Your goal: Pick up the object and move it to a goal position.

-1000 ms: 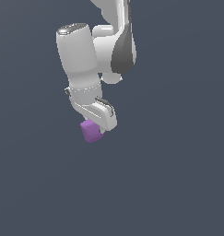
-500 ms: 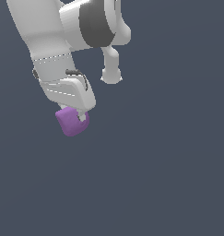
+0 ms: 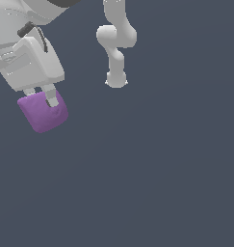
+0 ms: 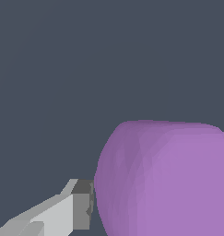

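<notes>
A flat, dark slate-grey background (image 3: 176,183) was seen filling both views, with no edge or marking on it.

The white, glossy, jointed robot arm (image 3: 116,43) was seen in the exterior view as a column of rounded segments ending in a round base, near the top centre. Its bulky white wrist housing (image 3: 31,62), with a thin black cable looped over it, was seen large at the exterior view's upper left, cut off by the frame edge.

Below that housing, the small matte purple lump with rounded blocky corners (image 3: 43,113) was held in the white two-fingered gripper (image 3: 39,96). The lump was seen tilted, hanging clear against the background towards the exterior view's left. One pale grey finger (image 3: 51,95) was laid across the lump's near face, and the stub of the other was seen just beside it at the lump's upper edge. The jaws were closed narrowly on the lump.

In the wrist view, the purple lump (image 4: 164,179) was shown very large, and one dark grey finger pad (image 4: 82,207) was pressed against its side. The opposite finger was hidden from that view.
</notes>
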`<state>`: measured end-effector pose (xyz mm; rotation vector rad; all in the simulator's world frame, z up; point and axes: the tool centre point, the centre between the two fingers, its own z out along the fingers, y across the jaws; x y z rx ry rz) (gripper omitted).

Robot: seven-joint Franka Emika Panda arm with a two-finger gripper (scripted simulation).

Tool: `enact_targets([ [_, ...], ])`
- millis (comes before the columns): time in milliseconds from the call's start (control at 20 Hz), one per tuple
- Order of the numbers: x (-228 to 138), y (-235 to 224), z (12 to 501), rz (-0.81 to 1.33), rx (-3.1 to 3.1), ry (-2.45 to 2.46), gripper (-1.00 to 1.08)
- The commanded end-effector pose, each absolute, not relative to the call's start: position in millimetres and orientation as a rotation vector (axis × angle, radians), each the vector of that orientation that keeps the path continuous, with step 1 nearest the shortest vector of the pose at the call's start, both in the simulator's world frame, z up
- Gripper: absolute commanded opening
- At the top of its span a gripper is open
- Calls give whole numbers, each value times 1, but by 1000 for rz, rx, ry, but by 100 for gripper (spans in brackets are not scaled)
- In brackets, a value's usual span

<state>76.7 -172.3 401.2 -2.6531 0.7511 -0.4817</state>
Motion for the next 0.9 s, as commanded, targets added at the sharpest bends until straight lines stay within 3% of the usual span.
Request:
enact_targets([
  [0,79,-184,417,-500,-2643,711,-100],
  [850,87,-218,460,-543,-2610,615,-100],
])
